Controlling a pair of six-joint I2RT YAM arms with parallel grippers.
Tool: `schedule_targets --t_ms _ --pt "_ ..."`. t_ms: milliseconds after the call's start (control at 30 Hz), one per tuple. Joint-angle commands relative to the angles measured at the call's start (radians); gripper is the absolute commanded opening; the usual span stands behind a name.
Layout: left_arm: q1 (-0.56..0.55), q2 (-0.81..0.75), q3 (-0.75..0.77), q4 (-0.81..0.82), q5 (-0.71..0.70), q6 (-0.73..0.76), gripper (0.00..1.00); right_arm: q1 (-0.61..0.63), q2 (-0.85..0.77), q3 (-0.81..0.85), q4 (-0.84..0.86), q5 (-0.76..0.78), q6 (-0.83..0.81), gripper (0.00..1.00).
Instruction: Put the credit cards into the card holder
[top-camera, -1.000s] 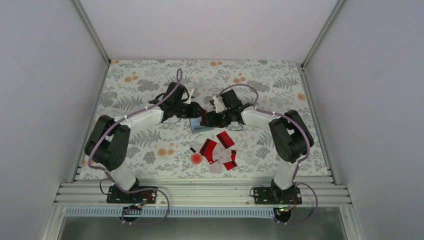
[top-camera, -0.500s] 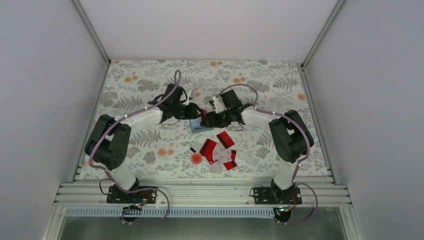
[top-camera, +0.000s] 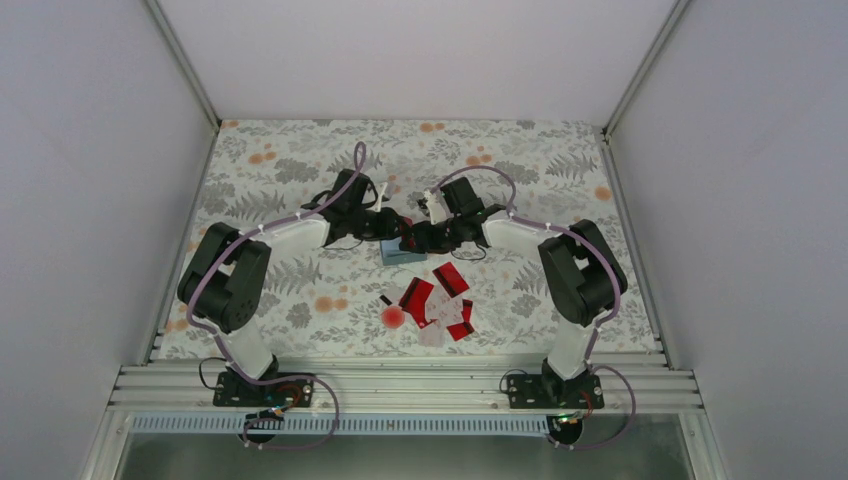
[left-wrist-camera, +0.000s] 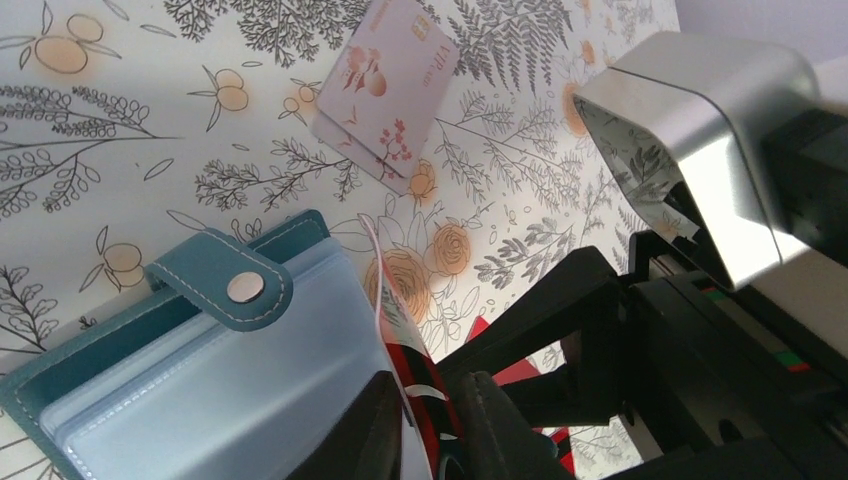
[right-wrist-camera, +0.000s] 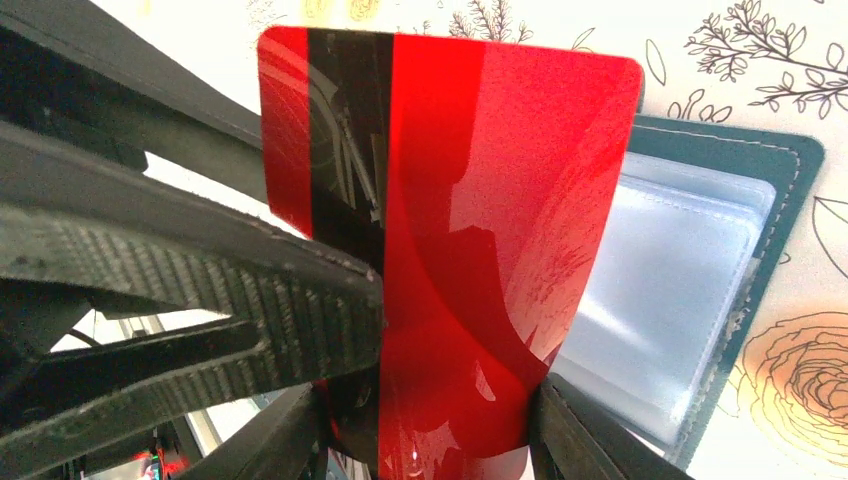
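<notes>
Left gripper (left-wrist-camera: 430, 400): jaws stand narrow about the red card's (right-wrist-camera: 470, 200) edge; an actual clamp cannot be confirmed. Card holder (left-wrist-camera: 210, 275) lies open at the centre of the tabletop (top-camera: 280, 160), partly hidden by both arms. Right gripper (right-wrist-camera: 430, 415) pinches that card's sides, upright over the holder. Loose cards (top-camera: 440, 300) lie toward the near edge, overlapping, count unclear.

Left end effector (top-camera: 396, 230) meets right one (top-camera: 411, 241)

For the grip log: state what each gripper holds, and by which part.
Right gripper clamps the red credit card across its width at one end. Left gripper straddles its faces; whether it grips cannot be told.
</notes>
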Motion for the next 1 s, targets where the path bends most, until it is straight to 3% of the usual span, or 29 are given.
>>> schedule_targets --t_ms 0,167,233,333,400,700,867,967 --pt "0.002 0.015 -0.01 0.022 0.023 0.0 0.14 0.006 0.011 0.033 -0.008 -0.007 -0.011 0.48" --pt "0.002 0.015 -0.006 0.021 0.024 -0.008 0.03 0.006 0.01 0.039 -0.011 0.001 -0.012 0.5" --pt "0.002 0.012 -0.003 0.02 0.025 -0.011 0.02 0.005 -0.001 0.033 -0.009 0.005 -0.017 0.61" --pt "0.002 0.008 0.009 0.012 0.026 -0.009 0.02 -0.018 -0.038 -0.001 0.014 -0.012 -0.015 0.91" --pt "0.002 0.002 0.015 0.013 0.036 0.001 0.02 -0.055 -0.068 -0.046 0.056 -0.075 -0.009 0.99" --pt "0.002 -0.001 -0.01 0.111 0.197 0.024 0.02 -0.248 -0.11 -0.163 0.173 -0.471 -0.1 0.99" --pt "0.002 0.02 0.006 0.131 0.273 0.041 0.02 -0.266 -0.079 -0.149 0.225 -0.553 -0.088 0.92" --pt "0.002 0.041 0.021 0.123 0.287 0.055 0.02 -0.267 -0.035 -0.129 0.222 -0.575 -0.102 0.82"
